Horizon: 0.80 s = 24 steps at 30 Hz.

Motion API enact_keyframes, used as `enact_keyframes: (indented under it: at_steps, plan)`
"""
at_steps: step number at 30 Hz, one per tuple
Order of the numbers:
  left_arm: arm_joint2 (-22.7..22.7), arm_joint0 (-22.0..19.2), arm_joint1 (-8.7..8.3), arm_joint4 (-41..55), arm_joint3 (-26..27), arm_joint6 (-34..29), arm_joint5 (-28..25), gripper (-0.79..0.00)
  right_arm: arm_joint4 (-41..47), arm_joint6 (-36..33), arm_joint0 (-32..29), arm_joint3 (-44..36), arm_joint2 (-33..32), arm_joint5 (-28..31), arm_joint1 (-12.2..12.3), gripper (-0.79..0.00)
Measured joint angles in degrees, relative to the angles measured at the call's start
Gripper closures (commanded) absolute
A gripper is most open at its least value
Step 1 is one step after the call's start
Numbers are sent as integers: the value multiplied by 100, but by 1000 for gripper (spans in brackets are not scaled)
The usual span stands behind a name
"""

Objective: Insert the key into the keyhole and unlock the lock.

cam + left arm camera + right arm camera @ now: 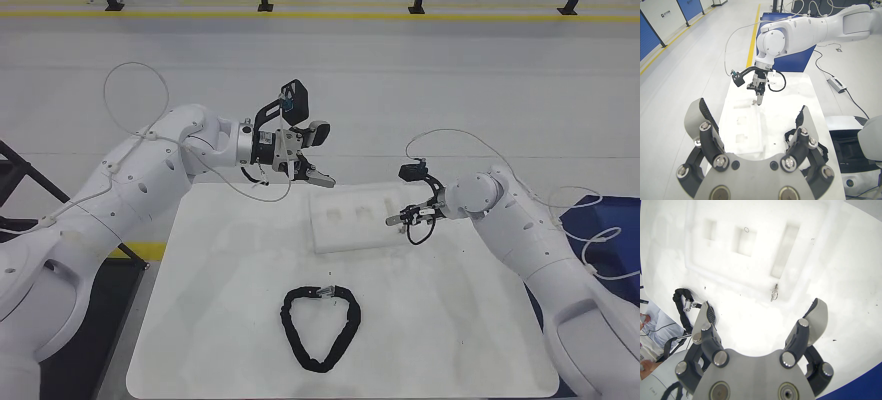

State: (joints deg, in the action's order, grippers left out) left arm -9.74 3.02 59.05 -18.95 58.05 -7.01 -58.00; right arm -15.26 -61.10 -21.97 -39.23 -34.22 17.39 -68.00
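A small silver key stands stuck in the end edge of a white foam block, below its long slot. My right gripper hovers open just short of the key, one finger on either side, not touching it. From the left wrist view the key shows beside the right gripper. The black chain lock lies in a loop on the white table; its silver lock cylinder faces the right arm. My left gripper hangs open and empty above the block's far left corner.
The foam block has several rectangular recesses; a thin ring lies in one. A blue cabinet stands past the table's far right side. Bare tabletop lies between block and chain.
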Motion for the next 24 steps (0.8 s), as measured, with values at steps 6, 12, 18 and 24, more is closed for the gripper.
enact_keyframes:
  at_steps: [6, 12, 18, 24]
  plan:
    - [0, 0, 0, 0, 0, 0, 0, -785, 0, 0, 0, 0, 0, 0, 0, -785]
    - [0, 0, 0, 0, 0, 0, 0, -785, 26, 204, -241, -158, -47, -212, -3, -785]
    - [0, 0, 0, 0, 0, 0, 0, -785, -145, 207, -380, -403, -23, -667, -32, -785]
    - [0, 0, 0, 0, 0, 0, 0, -785, -353, 277, -514, -699, 24, -1052, -76, -785]
